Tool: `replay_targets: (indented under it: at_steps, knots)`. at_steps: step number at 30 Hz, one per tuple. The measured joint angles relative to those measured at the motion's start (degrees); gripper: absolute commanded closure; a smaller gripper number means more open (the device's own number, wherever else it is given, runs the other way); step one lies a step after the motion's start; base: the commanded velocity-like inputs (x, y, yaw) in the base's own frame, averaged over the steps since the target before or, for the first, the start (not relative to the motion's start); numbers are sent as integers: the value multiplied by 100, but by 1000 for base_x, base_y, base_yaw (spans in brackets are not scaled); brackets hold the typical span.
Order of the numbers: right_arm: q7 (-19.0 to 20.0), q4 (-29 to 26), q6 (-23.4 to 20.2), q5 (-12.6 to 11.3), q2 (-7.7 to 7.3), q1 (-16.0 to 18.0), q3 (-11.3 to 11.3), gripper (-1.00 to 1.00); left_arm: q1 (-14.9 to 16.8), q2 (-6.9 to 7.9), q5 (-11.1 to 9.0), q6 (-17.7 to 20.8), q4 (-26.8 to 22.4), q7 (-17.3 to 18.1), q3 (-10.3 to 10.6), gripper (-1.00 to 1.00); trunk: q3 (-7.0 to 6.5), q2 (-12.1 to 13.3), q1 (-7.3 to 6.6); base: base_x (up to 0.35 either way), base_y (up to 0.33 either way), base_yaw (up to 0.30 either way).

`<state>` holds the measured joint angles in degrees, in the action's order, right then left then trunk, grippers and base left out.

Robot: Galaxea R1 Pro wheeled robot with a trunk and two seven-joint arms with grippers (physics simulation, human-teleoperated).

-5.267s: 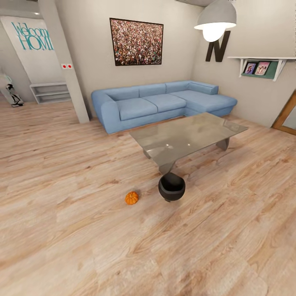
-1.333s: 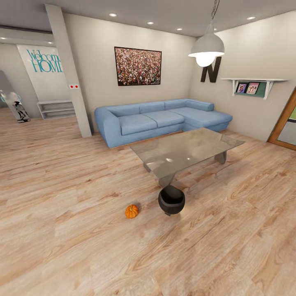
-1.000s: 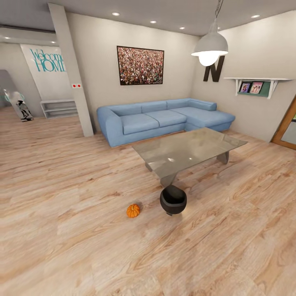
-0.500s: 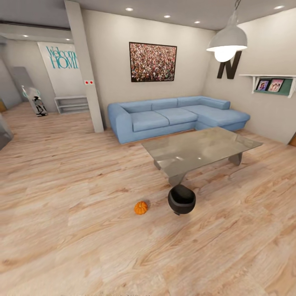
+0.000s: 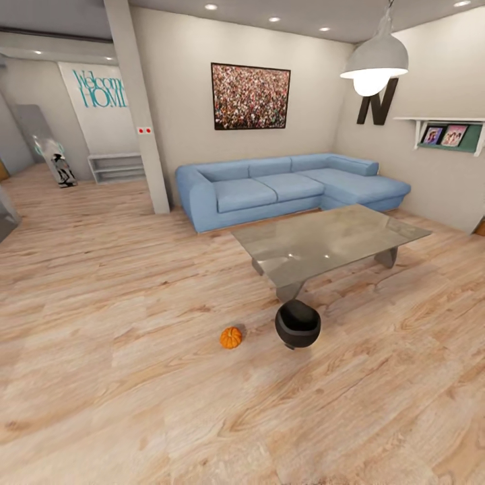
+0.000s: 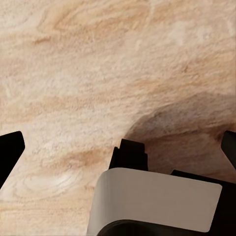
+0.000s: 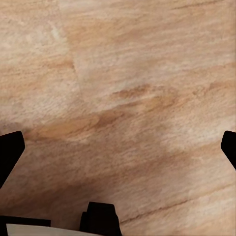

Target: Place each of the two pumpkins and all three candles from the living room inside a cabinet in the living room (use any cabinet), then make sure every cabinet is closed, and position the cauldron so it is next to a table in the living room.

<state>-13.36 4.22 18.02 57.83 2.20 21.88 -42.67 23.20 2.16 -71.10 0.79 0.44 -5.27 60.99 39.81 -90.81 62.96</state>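
One pumpkin sits on the wooden floor, near the cauldron but apart from it; the cauldron stands upright on the floor just beside the near corner of the glass worktop, close to its grey leg, so that part of the task looks all but met already; no cabinet, candle or second pumpkin is to be seen here, and behind the worktop runs a blue sofa.

The pumpkin looks small, stiff and light, and its rounded ribbed sides could roll or slip; I would judge a hold across its widest part, fingers set into the ribs, safer than the short stem; the cauldron seems heavier and rigid, best taken by its rim.

The left end effector hangs over bare floor with its dark fingertips at the far edges of the wrist view, spread wide and holding nothing; the right end effector is the same, wide apart and empty over the planks.

Against the picture half a second back, the whole scene sits a touch higher and shifted, which is the camera moving; pumpkin, cauldron and worktop keep their places relative to one another.
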Motion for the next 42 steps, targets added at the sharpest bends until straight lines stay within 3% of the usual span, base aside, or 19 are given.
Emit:
replay_targets:
  at_steps: [35, 42]
  knots:
    - [0, 0, 0, -9, -10, 0, -5, -100, 0, -2, -6, -1, 0, 0, 0, -100, 82, 0, 0, 0, 0, -1]
    - [0, 0, 6, -16, -8, 0, -5, -100, 0, -2, -9, 0, 0, 0, 0, -100, 82, 0, 0, 216, 31, 0]
